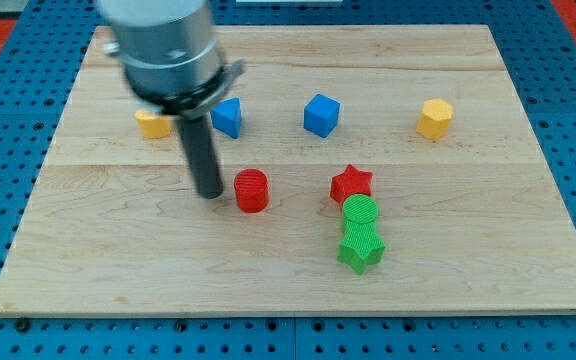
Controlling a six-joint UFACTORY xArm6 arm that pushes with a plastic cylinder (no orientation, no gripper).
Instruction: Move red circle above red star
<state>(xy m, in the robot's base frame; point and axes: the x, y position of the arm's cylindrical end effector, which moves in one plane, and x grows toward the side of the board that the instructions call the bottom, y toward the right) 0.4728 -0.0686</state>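
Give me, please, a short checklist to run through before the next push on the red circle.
1. My tip shows, on the view's left of the red circle: ok.
2. Tip touching the circle: no.
3. Circle above the red star: not ok, level with it.
4. Blue cube sits above the star, near the goal: not ok.
5. Green circle touches the star from below, away from the path: ok.
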